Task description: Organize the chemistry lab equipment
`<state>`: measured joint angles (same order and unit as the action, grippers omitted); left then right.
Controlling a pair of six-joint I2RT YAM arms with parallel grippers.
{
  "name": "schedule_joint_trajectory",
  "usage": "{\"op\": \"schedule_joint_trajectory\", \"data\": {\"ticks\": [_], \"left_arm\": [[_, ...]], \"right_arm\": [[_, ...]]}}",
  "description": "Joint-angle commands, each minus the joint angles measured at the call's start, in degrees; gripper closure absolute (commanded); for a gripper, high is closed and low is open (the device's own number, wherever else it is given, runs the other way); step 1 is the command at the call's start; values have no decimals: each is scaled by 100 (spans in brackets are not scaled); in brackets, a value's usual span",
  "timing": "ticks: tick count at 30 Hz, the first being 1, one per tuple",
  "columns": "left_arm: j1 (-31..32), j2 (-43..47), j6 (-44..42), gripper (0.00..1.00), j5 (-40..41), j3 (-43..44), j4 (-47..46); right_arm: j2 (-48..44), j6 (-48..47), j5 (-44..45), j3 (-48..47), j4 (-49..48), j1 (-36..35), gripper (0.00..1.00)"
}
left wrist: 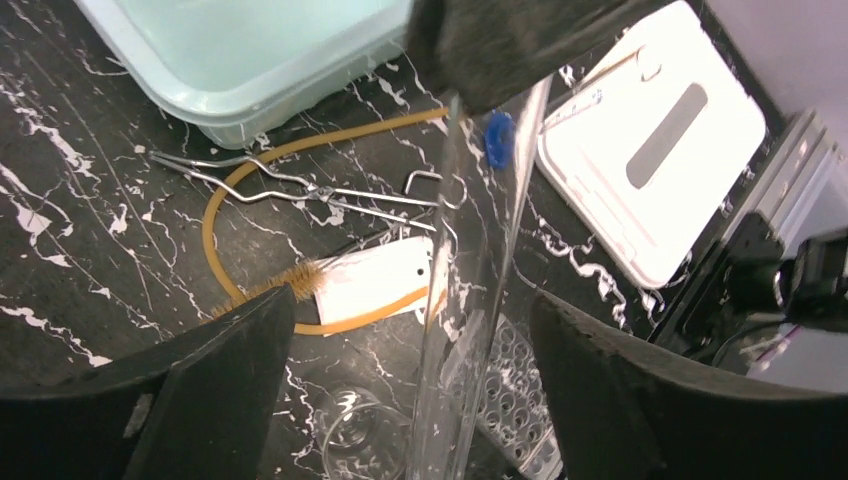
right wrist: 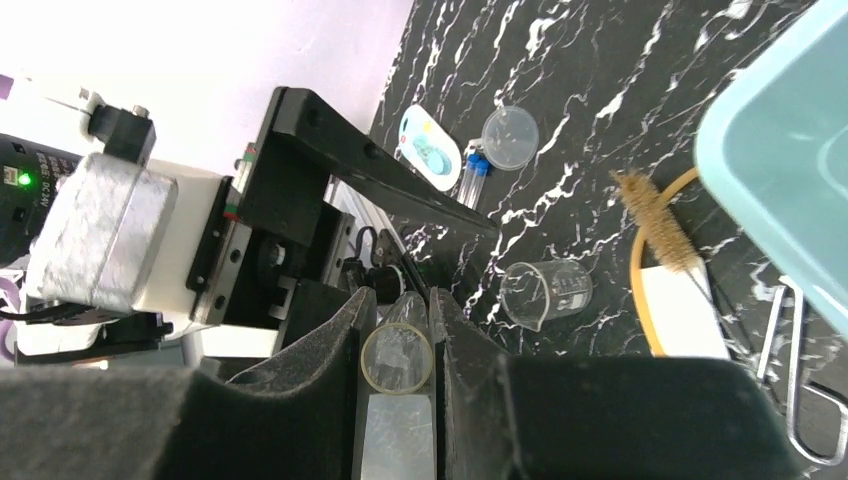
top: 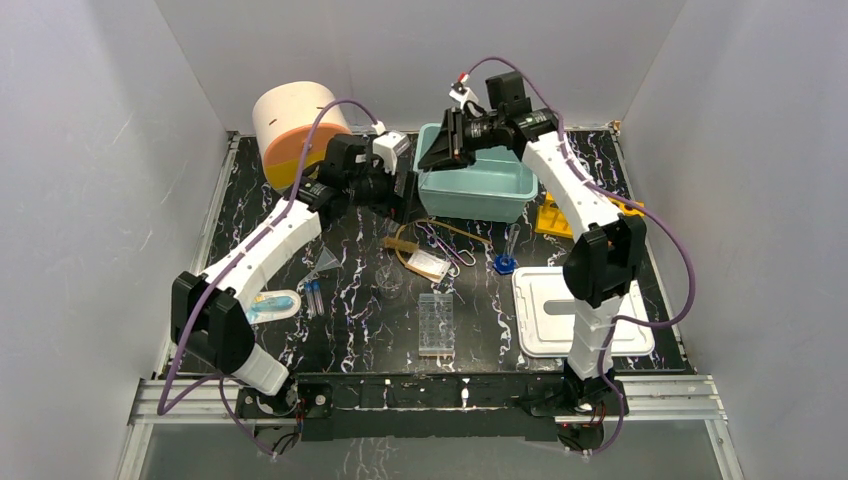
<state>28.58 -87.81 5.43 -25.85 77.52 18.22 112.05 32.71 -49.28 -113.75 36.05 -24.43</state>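
**Overhead view.** Both arms converge at the left edge of the teal bin (top: 478,205), which stands on a black, white-veined surface (top: 350,340). The right end effector (top: 442,150) hangs over that edge, and the left end effector (top: 402,198) is just left of the bin. The item passing between them cannot be made out here. This view shows the clear funnel (top: 325,262) and the blue-capped thin tubes (top: 313,295), both well to the near-left of the bin.

**Left wrist view.** The clear tube (left wrist: 480,260), a long glassy cylinder, runs down from the dark right end effector (left wrist: 510,40). It passes between the widely parted fingers (left wrist: 230,370) of the left end effector (left wrist: 410,320), and neither pad touches it. Just in front of the bin lie the wire metal tongs (left wrist: 320,190), the tan-looped tag (left wrist: 375,280), a bristly brush (left wrist: 275,285) and the blue-footed cylinder (left wrist: 497,135). Farther from the bin is the dimpled clear well plate (left wrist: 515,400).

**Right wrist view.** The clear tube (right wrist: 397,355) appears end-on as a round open rim. It is pinched between the black foam-faced fingers of the right end effector (right wrist: 402,305), a closed grip on the tube. The little beaker (right wrist: 545,292) stands upright on the surface, in front of the bin.
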Motion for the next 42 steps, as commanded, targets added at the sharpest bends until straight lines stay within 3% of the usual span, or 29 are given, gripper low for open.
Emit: {"op": "schedule_joint_trajectory", "data": {"ticks": [1, 7, 13, 23, 27, 30, 37, 42], "left_arm": [[-139, 150, 420, 10, 215, 437, -96], [-370, 449, 769, 5, 84, 425, -357], [-448, 584, 992, 4, 367, 278, -462], [-448, 382, 1121, 3, 461, 91, -294], [-450, 320, 1120, 3, 433, 15, -297], [-449, 282, 1125, 3, 423, -75, -275], [-445, 242, 1048, 3, 549, -260, -202], [-450, 199, 1105, 3, 669, -288, -180]], "right_arm": [[102, -420, 145, -892, 612, 386, 77], [225, -604, 366, -1582, 1056, 1074, 78], [78, -902, 1211, -1836, 1418, 1997, 79], [-645, -916, 1770, -1177, 1116, 3380, 80], [-1020, -691, 1987, -616, 696, 3509, 80], [-1445, -691, 2760, -77, 357, 3524, 80], [-1646, -1635, 4713, 109, 575, 3524, 80], [-1812, -1875, 5073, 632, 316, 3502, 80]]}}
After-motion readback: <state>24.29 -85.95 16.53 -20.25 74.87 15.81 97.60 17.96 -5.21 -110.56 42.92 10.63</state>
